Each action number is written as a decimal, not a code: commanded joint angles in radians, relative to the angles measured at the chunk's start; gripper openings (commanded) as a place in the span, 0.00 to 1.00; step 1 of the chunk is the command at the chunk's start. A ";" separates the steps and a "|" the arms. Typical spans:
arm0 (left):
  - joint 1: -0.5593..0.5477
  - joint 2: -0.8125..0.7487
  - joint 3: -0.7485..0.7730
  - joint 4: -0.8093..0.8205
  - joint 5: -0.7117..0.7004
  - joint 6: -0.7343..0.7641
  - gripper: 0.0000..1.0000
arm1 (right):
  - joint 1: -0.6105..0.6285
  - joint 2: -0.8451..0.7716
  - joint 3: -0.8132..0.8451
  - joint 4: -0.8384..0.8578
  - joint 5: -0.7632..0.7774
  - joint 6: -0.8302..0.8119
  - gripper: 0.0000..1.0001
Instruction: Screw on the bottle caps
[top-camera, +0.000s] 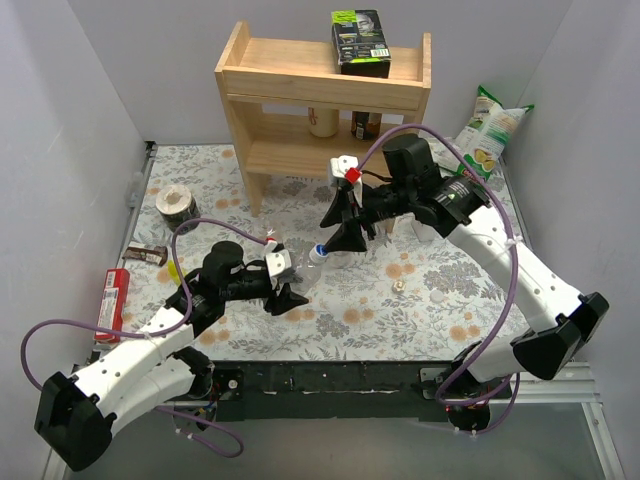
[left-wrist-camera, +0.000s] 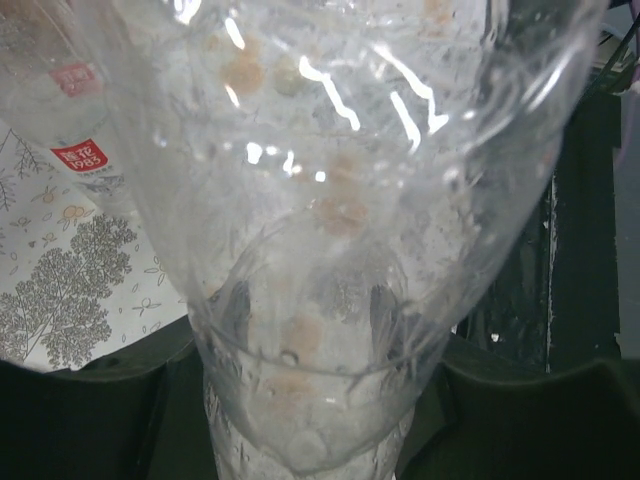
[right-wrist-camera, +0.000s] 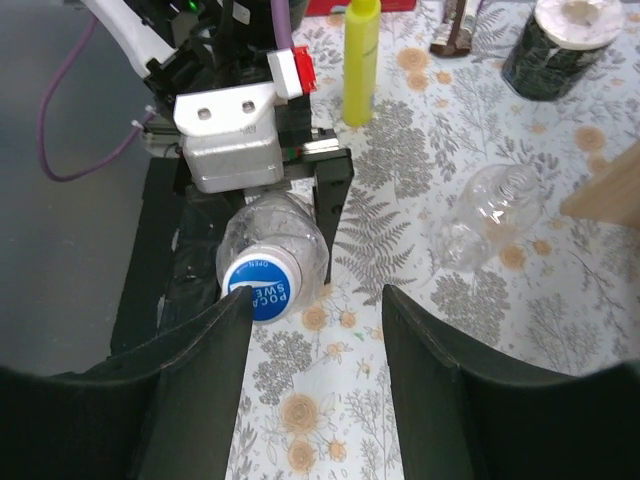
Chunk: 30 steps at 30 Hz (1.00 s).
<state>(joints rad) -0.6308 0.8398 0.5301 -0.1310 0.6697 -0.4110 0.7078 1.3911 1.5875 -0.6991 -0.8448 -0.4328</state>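
My left gripper (top-camera: 287, 287) is shut on a clear bottle (top-camera: 303, 268) and holds it tilted over the table, neck toward the right arm. The bottle fills the left wrist view (left-wrist-camera: 330, 200), with the left gripper (left-wrist-camera: 310, 320) seen on both sides of it. A blue cap (top-camera: 318, 252) sits on the neck. My right gripper (top-camera: 345, 236) is open just beyond it. In the right wrist view the blue cap (right-wrist-camera: 262, 288) touches the tip of one finger (right-wrist-camera: 200, 370) of the right gripper (right-wrist-camera: 315, 330), not between the jaws. A small pale cap (top-camera: 398, 285) lies on the cloth.
Another clear bottle (right-wrist-camera: 490, 215) lies on the floral cloth beside the left gripper. A wooden shelf (top-camera: 330, 90) with jars (top-camera: 365, 125) stands at the back, a snack bag (top-camera: 490, 130) to its right. A tape roll (top-camera: 178, 203), yellow marker (top-camera: 172, 270) and red packet (top-camera: 115, 300) lie at the left.
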 joint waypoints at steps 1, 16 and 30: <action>-0.001 -0.004 -0.004 0.031 0.039 -0.023 0.00 | -0.001 0.039 0.012 0.046 -0.072 0.011 0.61; 0.017 -0.005 -0.012 0.042 0.008 -0.035 0.00 | 0.002 0.111 0.106 -0.117 -0.206 -0.041 0.58; 0.023 0.018 -0.009 0.073 0.008 -0.057 0.00 | 0.004 0.091 0.046 -0.004 -0.105 0.029 0.32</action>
<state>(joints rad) -0.6113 0.8551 0.5186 -0.0898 0.6746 -0.4599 0.7074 1.4986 1.6451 -0.7853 -0.9817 -0.4564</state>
